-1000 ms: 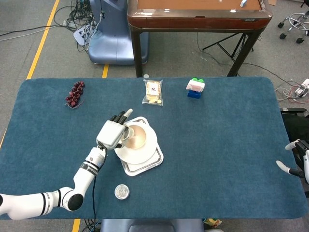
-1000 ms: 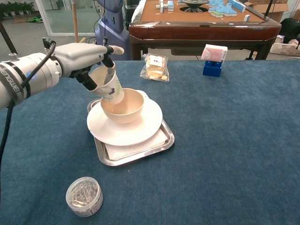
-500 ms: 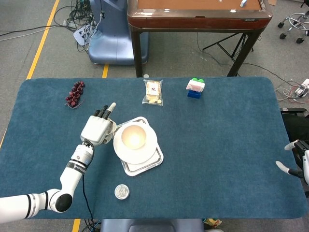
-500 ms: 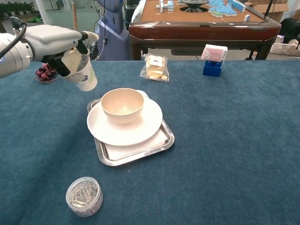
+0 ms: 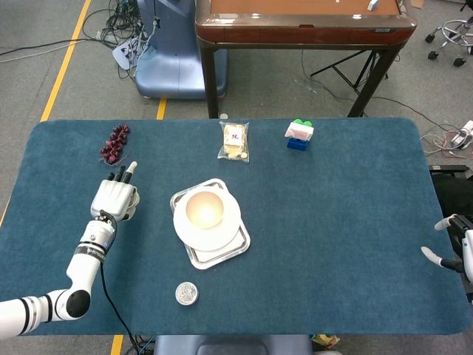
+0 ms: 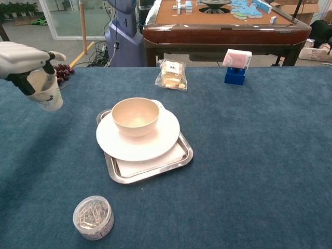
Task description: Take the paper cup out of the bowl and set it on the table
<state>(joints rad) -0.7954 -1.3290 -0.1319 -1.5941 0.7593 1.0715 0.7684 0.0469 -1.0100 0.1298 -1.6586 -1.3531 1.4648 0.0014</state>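
My left hand (image 5: 114,198) (image 6: 23,59) grips the white paper cup (image 6: 45,91) by its rim and holds it in the air over the table's left part, well left of the bowl. From the head view the cup is hidden under the hand. The beige bowl (image 5: 204,209) (image 6: 135,116) stands with nothing in it on a white plate (image 6: 141,139), which rests on a metal tray (image 6: 171,166). My right hand (image 5: 452,251) shows only at the far right edge, off the table, with fingers apart.
A clear tub of paper clips (image 6: 93,216) sits near the front edge. A bunch of dark grapes (image 5: 114,143), a snack bag (image 5: 234,141) and a stack of toy blocks (image 5: 298,134) lie along the back. Blue cloth (image 5: 332,214) covers the table.
My left hand moved the cup away from above the bowl and carried it leftward across the table. The bowl, plate and tray stayed put. The right hand has not moved.
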